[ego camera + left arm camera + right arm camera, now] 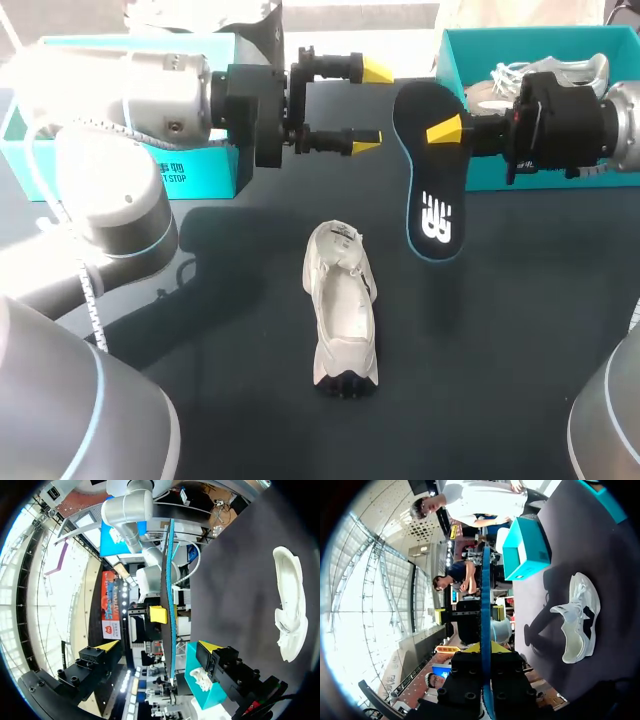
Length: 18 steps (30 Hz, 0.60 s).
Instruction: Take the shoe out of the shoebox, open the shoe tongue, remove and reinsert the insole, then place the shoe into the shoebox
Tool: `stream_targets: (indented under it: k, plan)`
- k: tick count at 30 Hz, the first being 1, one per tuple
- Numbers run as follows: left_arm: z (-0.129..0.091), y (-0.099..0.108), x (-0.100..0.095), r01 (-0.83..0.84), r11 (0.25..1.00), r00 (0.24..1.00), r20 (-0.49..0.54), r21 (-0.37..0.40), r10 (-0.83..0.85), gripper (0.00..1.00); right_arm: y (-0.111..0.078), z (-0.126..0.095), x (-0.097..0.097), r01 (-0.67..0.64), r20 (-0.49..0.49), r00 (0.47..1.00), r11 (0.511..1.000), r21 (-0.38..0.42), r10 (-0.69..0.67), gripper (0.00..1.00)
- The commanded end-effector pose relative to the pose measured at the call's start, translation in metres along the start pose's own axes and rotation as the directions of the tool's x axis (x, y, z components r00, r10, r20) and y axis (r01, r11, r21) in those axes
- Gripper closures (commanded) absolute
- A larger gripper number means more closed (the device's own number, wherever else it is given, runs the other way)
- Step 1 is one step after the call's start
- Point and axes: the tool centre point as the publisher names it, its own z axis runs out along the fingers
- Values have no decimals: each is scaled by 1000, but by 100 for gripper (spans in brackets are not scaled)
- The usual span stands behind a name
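Nearest on the bench (220, 270) lies the shoe (342, 305), resting on its sole with its mouth facing up and nothing touching it. It seems to be parked in open space so that either arm can reach it.

Just beyond, the insole (435, 190) is out of the shoe and held off the bench, its printed face turned up toward the head view. The right fingers (446, 130) are clenched on it from two sides, toward its farther, broader end. In the right wrist view it runs edge-on as a thin line straight out between the yellow tips. Gripping one end leaves the other free, which I judge suits feeding it back into the shoe's mouth.

The left fingers (363, 141) are spread wide and grasp nothing. They point at the insole from just beside it, perhaps ready to steady it.

Farthest stand two teal boxes. The left box (120, 170) sits behind the left arm, and the right box (470, 60) holds a second shoe (560, 72). I cannot tell which box is meant for this shoe.
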Motion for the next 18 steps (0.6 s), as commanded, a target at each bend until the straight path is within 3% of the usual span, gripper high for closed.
stream_targets:
  k: [1, 3, 5, 12, 13, 14, 16, 18]
  plan:
    - [19, 4, 1, -1, 1000, 1000, 9, 8, 1, 0, 6, 11, -1, 8, -6, 1000, 1000, 3, -8, 100]
    - [22, 2, 1, 1, 1000, 1000, 16, 7, -1, 2, 9, 13, 0, 12, -6, 1000, 1000, 0, -12, 100]
    - [25, 1, 2, 5, 1000, 1000, 24, 3, -5, 9, 12, 14, 1, 19, -6, 1000, 1000, -6, -19, 100]
    - [29, -2, 7, 15, 1000, 1000, 27, -8, -15, 16, 21, 13, 2, 30, 3, 1000, 999, -33, -30, 100]
    - [29, -2, 8, 16, 1000, 999, 28, -10, -16, 19, 22, 13, 3, 31, 2, 1000, 999, -34, -30, 100]
    - [29, -2, 8, 19, 1000, 999, 29, -16, -19, 32, 22, 13, 3, 32, 2, 999, 999, -34, -32, 100]
    - [29, -1, 10, 23, 999, 999, 32, -24, -22, 47, 23, 14, 5, 37, 2, 999, 999, -25, -37, 100]
    - [29, 0, 11, 26, 999, 999, 31, -28, -25, 51, 24, 15, 6, 37, 4, 999, 999, -20, -37, 100]
